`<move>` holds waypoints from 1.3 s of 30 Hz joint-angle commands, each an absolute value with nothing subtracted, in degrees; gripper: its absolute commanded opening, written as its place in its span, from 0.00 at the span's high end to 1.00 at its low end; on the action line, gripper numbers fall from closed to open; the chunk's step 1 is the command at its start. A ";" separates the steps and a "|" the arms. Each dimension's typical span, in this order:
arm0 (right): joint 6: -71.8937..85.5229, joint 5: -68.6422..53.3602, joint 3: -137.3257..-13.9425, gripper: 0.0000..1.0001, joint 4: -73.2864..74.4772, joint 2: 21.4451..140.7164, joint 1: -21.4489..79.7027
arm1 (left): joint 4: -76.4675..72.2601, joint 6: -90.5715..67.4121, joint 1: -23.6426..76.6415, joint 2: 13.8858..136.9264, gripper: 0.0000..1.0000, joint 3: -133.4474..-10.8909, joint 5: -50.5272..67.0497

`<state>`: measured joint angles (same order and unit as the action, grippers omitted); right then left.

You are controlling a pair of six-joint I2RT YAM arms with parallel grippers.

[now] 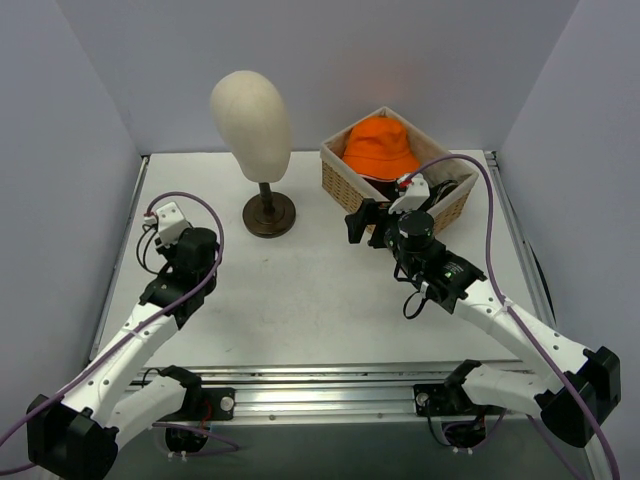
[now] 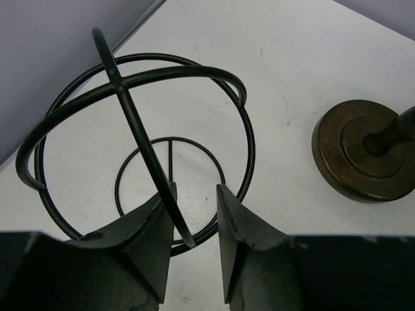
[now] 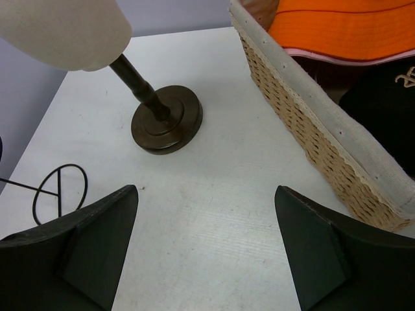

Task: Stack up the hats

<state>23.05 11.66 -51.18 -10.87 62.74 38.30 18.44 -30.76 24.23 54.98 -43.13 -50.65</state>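
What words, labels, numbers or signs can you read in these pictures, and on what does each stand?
No text can be read in any view.
Gold emblem on the black cap in the basket: cut off at the edge of the right wrist view, not readable.
Orange hat and mannequin head: no markings show.
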 commanded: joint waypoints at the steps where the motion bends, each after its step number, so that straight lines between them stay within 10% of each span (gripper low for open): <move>1: 22.94 11.86 -51.15 0.18 -12.22 63.10 38.50 | 14.42 -29.18 23.91 54.67 0.61 -42.98 -47.99; 10: 22.85 11.95 -51.33 0.18 -12.30 64.16 38.50 | 14.93 -26.72 24.43 53.17 0.98 -42.80 -34.38; 35: 22.50 13.36 -51.50 0.17 -12.74 66.71 38.50 | 33.65 -37.61 46.58 47.02 0.97 -43.68 -34.88; 39: 22.50 13.36 -51.59 0.17 -12.48 66.62 38.50 | 35.86 -38.32 49.92 46.41 0.70 -44.56 -38.49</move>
